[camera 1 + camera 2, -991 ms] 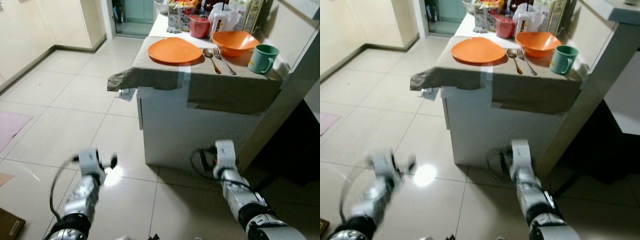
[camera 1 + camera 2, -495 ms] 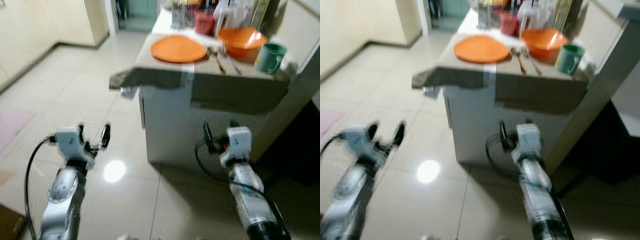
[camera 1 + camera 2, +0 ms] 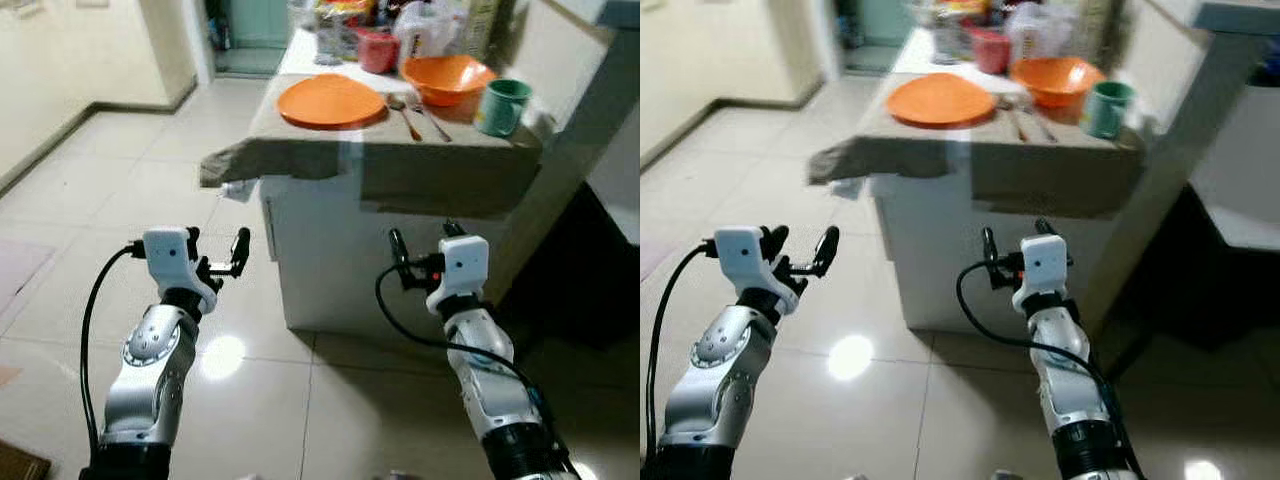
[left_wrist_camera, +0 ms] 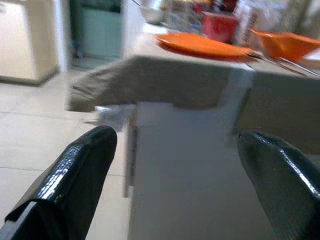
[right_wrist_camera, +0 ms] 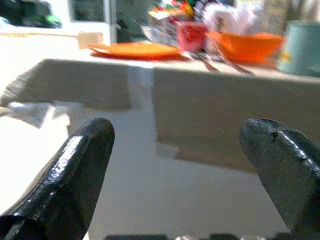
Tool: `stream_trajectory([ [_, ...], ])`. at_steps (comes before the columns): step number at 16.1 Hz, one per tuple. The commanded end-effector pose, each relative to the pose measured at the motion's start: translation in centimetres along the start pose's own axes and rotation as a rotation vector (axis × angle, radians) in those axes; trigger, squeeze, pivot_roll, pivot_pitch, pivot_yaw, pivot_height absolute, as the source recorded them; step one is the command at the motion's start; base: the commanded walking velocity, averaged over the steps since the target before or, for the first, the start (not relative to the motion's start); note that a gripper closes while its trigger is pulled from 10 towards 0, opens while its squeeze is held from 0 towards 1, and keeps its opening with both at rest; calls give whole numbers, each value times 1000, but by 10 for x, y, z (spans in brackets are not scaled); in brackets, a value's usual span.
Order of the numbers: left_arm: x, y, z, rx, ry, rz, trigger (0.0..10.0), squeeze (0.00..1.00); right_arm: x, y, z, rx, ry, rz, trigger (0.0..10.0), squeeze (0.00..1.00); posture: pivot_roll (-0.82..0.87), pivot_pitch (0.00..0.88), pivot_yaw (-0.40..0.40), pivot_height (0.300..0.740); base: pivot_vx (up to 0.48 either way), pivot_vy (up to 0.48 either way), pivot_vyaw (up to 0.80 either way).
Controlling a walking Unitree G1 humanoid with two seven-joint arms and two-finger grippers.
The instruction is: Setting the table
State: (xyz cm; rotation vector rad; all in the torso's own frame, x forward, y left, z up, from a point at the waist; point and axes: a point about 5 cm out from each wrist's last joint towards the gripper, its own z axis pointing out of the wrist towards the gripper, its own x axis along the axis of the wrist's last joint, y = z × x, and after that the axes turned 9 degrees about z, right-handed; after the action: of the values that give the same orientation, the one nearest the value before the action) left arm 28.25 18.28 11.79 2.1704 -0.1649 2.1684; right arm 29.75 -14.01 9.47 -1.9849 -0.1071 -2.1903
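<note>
Short of the counter (image 3: 400, 160), we hold the left claw (image 3: 213, 257) and right claw (image 3: 420, 245) wide open, empty, raised toward the orange plate (image 3: 331, 101) for reaching.

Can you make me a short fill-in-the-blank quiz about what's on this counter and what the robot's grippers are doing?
1. The flat orange plate lies to the ___ of the spoon, seen from the robot.
2. The green mug stands beside the orange ___.
3. Both the left gripper and the right gripper are ___ and hold nothing.
4. A grey-brown ___ hangs over the counter's near edge.

Missing words: left; bowl; open; cloth
</note>
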Motion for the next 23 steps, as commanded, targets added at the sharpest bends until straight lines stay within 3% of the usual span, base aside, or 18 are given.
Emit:
stream_trajectory([
  [1,5,-1,2,0,2,3,10000,0,4,1,1,-2,0,-9,10000,0,-91,0,41,727,0,0,-712],
  [6,4,-2,9,9,1,16,10000,0,0,-8,6,43,-19,-23,10000,0,-88,0,30,727,0,0,-131],
  [12,23,9,24,-17,50,45,10000,0,5,-20,15,93,20,-42,10000,0,-81,0,36,727,466,0,0],
  [23,26,8,25,14,69,49,10000,0,3,-32,27,154,16,-47,10000,0,-44,0,21,727,473,0,-148],
])
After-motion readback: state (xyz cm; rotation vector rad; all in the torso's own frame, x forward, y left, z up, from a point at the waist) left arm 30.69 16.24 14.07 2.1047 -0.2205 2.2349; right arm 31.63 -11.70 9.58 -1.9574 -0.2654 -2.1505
